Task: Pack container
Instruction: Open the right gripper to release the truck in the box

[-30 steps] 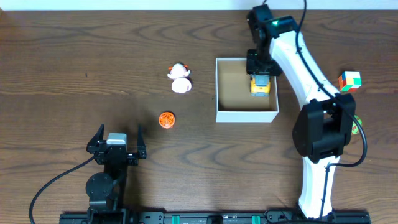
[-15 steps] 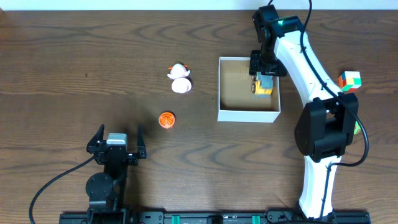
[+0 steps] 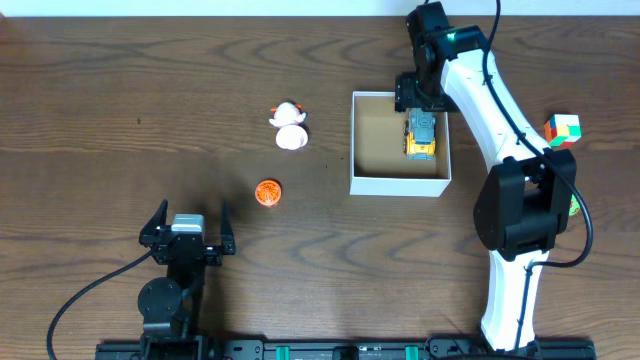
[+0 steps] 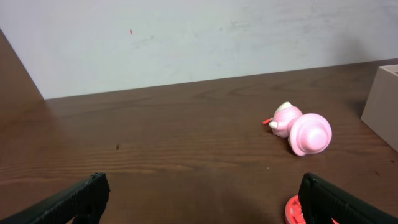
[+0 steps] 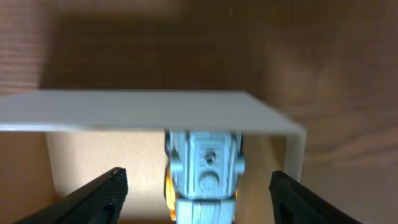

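Note:
The container (image 3: 398,184) is a square white-walled box with a brown inside, right of the table's middle. A yellow and grey toy truck (image 3: 421,134) lies inside it by the right wall; it also shows in the right wrist view (image 5: 204,168), just behind the white back wall (image 5: 143,112). My right gripper (image 3: 418,95) is open and empty above the box's far right corner, its fingers (image 5: 198,193) wide of the truck. My left gripper (image 3: 188,232) is open and empty near the front left. A pink and white toy (image 3: 290,127) and an orange disc (image 3: 267,193) lie left of the box.
A multicoloured cube (image 3: 561,130) sits at the far right, beyond the right arm. In the left wrist view the pink toy (image 4: 300,127) lies ahead, the orange disc (image 4: 296,210) is by the right finger, and the box's corner (image 4: 382,102) is at the right edge.
My right gripper let go of the toy truck, which now lies in the box, and pulled back toward the box's far wall. The box shifted slightly right. The left arm has not moved.

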Motion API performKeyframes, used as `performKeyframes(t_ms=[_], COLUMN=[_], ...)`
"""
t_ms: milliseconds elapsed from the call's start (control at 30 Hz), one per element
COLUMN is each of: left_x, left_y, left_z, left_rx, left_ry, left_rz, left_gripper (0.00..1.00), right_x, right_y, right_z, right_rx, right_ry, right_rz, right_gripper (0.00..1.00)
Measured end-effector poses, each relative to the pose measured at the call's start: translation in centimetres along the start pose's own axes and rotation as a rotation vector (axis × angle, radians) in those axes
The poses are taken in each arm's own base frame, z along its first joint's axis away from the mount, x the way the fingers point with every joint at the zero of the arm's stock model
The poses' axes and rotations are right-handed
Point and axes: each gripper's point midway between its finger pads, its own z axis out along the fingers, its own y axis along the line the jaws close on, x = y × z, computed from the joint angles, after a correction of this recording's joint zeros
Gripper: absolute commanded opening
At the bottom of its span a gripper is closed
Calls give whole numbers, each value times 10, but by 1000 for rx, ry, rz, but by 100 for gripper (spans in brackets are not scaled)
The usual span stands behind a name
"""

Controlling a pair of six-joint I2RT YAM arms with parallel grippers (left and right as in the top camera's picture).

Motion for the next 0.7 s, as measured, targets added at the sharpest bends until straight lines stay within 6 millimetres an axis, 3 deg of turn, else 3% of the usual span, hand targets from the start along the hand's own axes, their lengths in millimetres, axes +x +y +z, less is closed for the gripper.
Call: performKeyframes(t_ms=[233,700], left_x=[0,0], left_y=[0,0], left_z=[0,0], left_rx=[0,0], left_ry=[0,0], left_rz=[0,0], left_gripper=[98,98], right_x=[-18,-21], right_y=[5,9], right_z=[-1,-1], right_rx=[-17,-39], right_ry=[-75,-86], right_rz=[-83,-132], right_gripper=[83,83])
